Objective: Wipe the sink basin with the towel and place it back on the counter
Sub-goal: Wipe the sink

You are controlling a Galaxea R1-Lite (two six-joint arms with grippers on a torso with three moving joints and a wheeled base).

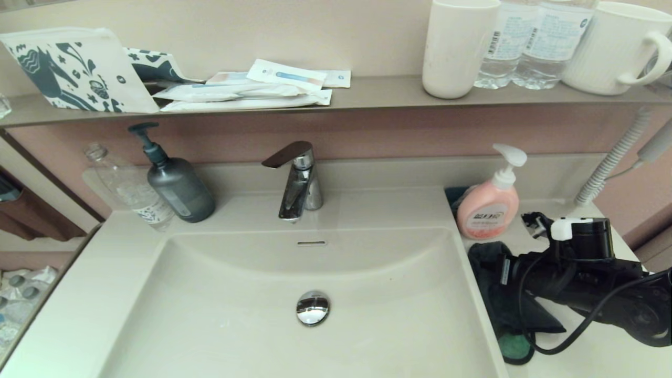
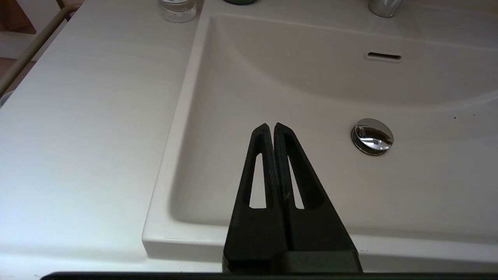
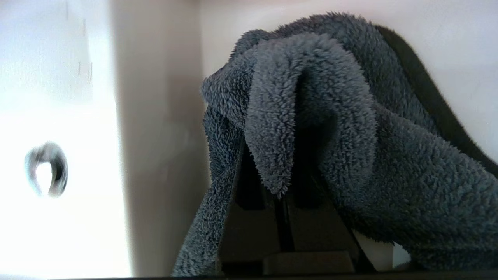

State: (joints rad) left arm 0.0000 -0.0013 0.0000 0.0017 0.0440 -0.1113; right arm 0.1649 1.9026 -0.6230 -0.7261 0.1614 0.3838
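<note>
Our right gripper (image 3: 280, 194) was clamped shut on the towel (image 3: 350, 155), bunched over the right counter (image 1: 588, 357) wing just beside the sink basin (image 1: 236, 315). Left gripper (image 2: 271, 130) hung closed, empty, near-left. We'd keep that pinch firm and swing left, down into the bowl

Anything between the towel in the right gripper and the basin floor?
Nothing visible. The right gripper is shut on the towel at the counter's right wing, beside the sink basin, which holds only its drain plug. The left gripper hangs shut above the basin's near-left corner.
</note>
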